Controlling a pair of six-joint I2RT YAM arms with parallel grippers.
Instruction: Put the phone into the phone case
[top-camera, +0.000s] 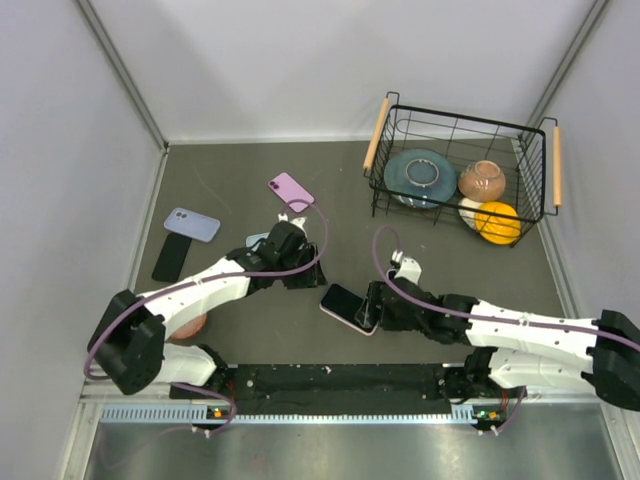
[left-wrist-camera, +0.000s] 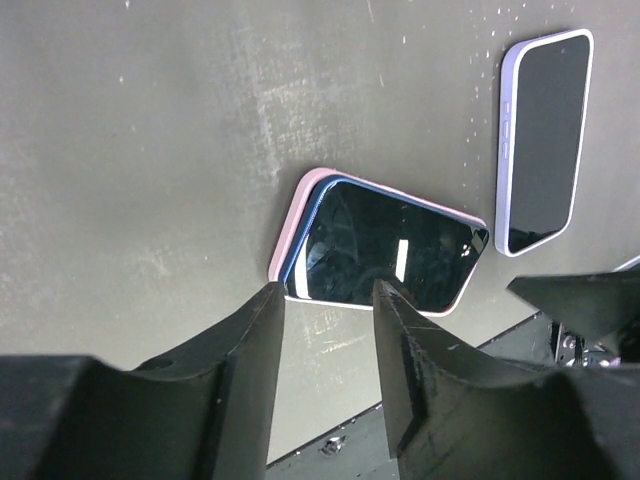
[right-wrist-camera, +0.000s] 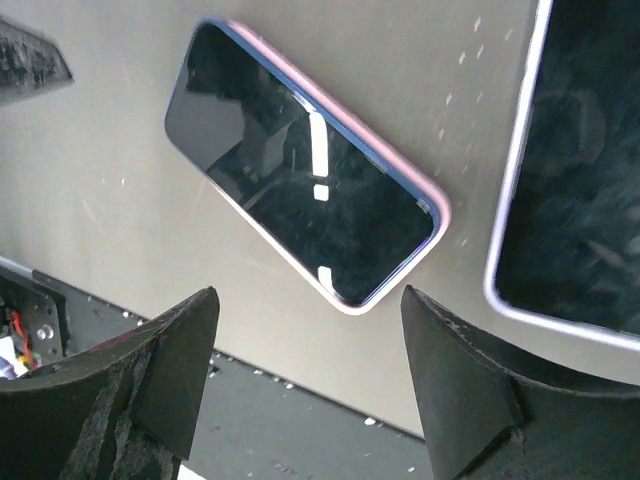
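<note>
**A:** From above?
**B:** Phone (top-camera: 347, 306) lying between left claw (top-camera: 298, 276) and right claw (top-camera: 370, 312). Basket (top-camera: 458, 124) far behind.
**A:** Left wrist?
**B:** Open, holding nothing. Phone just ahead, in pink case (left-wrist-camera: 291, 228). Blue edge showing, so maybe not snapped in. Needs a push down.
**A:** Right wrist?
**B:** Open too, empty. Lilac phone (right-wrist-camera: 585, 150) close beside, maybe in the way.

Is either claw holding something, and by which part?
Nothing is held: the left gripper and right gripper are both open, empty, near the phone.
</note>
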